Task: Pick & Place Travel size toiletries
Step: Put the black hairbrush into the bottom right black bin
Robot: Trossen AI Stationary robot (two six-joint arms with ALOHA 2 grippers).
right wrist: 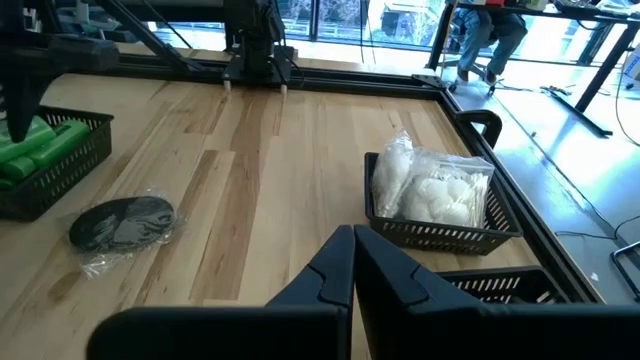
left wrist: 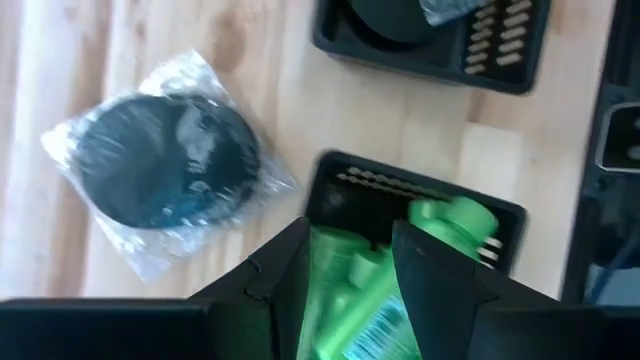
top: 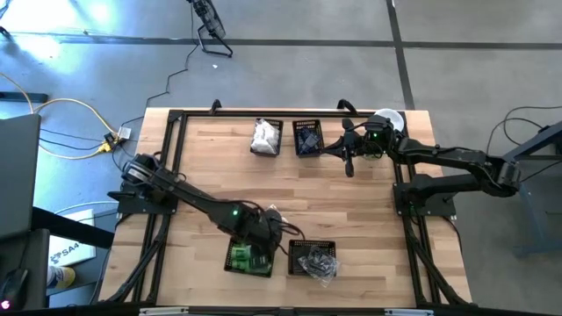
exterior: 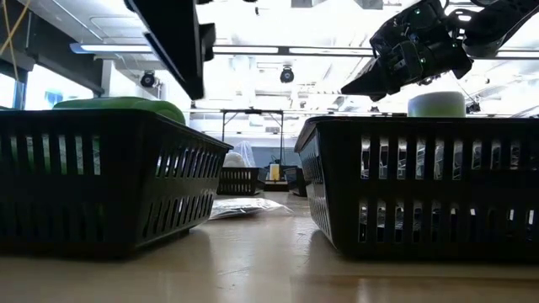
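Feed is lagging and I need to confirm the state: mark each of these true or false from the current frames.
1. The left gripper hangs over the basket of green bottles. True.
2. The wrapped dark disc lies inside a basket. False: it lies on the bare table, beside the green basket.
3. The right gripper is shut. True.
4. The basket of white packets is empty. False: white packets fill it.
5. The right gripper holds a green bottle. False: nothing shows between its fingers.

Grey concrete floor (top: pixel 290 83) w/ dark seam lines, yellow cable (top: pixel 66 110) lying far left. Low view: bright ceiling light strips (exterior: pixel 278 52), big windows (right wrist: pixel 340 15) at far side. Wood table (top: pixel 290 189), black frame.
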